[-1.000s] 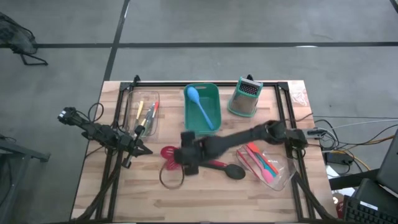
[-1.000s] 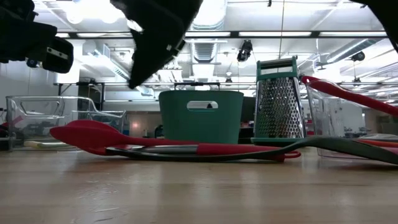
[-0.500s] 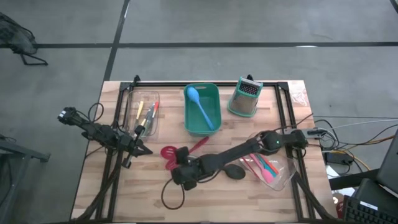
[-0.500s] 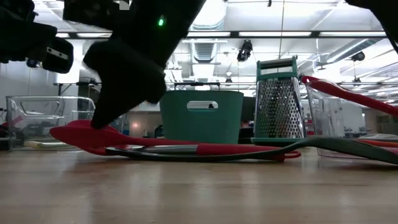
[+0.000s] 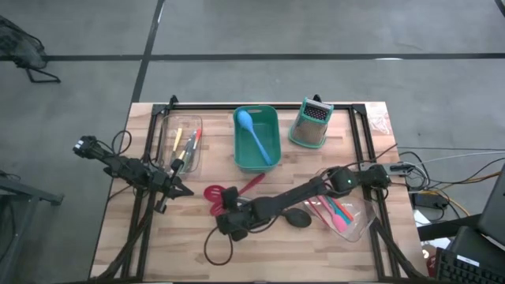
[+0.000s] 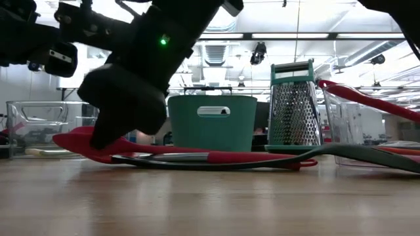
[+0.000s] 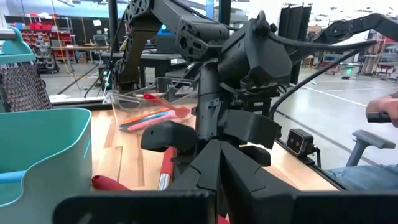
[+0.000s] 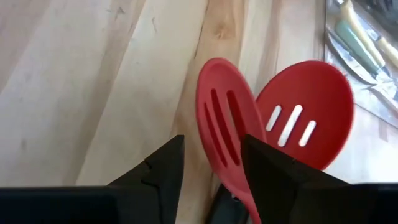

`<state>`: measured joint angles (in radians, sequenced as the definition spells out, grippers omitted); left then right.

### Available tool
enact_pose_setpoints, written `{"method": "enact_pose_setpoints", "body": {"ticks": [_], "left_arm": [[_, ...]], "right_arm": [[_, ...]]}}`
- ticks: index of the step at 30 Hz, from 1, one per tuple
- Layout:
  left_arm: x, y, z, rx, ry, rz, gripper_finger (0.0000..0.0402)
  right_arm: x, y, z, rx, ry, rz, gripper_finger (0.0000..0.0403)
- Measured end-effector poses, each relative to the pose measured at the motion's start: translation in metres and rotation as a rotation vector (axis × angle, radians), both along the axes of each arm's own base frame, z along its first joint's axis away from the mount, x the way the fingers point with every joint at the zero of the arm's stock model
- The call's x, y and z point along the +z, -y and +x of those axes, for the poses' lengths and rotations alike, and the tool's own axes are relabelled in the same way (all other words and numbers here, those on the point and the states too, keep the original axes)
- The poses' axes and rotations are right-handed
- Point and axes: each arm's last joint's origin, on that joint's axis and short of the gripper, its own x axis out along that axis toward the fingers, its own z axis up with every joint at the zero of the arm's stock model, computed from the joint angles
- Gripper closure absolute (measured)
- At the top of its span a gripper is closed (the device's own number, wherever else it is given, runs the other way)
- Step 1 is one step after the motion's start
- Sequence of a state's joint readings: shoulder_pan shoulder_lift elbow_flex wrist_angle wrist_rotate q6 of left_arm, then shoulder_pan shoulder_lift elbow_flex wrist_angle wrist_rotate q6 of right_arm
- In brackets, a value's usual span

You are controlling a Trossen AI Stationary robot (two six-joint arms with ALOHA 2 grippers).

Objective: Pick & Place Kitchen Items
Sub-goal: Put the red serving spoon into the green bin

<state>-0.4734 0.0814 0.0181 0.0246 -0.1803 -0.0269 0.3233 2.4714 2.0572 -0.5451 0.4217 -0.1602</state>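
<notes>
Two red slotted utensils lie side by side on the table at mid-left: an oval slotted spatula [image 8: 222, 124] and a round slotted spoon [image 8: 305, 118]. They also show in the high view [image 5: 219, 194]. My right gripper [image 8: 211, 177] is low over them and open, one finger on each side of the oval spatula's neck. A black-headed spoon [image 5: 298, 217] lies to the right, partly under the right arm. My left gripper [image 5: 178, 189] hangs shut and empty at the table's left. My right gripper stands astride the oval spatula's neck [image 8: 239, 183], slanting down from the near right. The neck runs close along the inner side of one finger [image 8: 267, 171]. Whether the finger touches it, I cannot tell. The spatula lies flat on the table.
A teal bin [image 5: 257, 139] with a blue spoon stands at the back middle, and a box grater [image 5: 311, 123] to its right. A clear tray [image 5: 181, 146] at the left holds thin yellow and orange tools. A clear tray [image 5: 341, 211] at the right holds pink, red and blue utensils.
My right gripper has moved toward the table's near edge and gone down, from above the red utensils to just above the table with its fingers around the oval spatula's neck. The utensils have stayed in place.
</notes>
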Motion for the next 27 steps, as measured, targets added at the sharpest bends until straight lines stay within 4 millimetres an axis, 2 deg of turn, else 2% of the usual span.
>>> {"method": "enact_pose_setpoints", "body": {"ticks": [14, 22, 27], "left_arm": [[0.0, 0.0, 0.0, 0.0, 0.0, 0.0, 0.039], [0.0, 0.0, 0.0, 0.0, 0.0, 0.0, 0.039], [0.0, 0.0, 0.0, 0.0, 0.0, 0.0, 0.039]], "right_arm": [[-0.007, 0.002, 0.001, -0.017, 0.029, 0.022, 0.0322], [-0.013, 0.006, 0.001, -0.029, 0.04, 0.024, 0.0383], [-0.006, 0.004, 0.004, -0.025, 0.059, 0.028, 0.0381]]}}
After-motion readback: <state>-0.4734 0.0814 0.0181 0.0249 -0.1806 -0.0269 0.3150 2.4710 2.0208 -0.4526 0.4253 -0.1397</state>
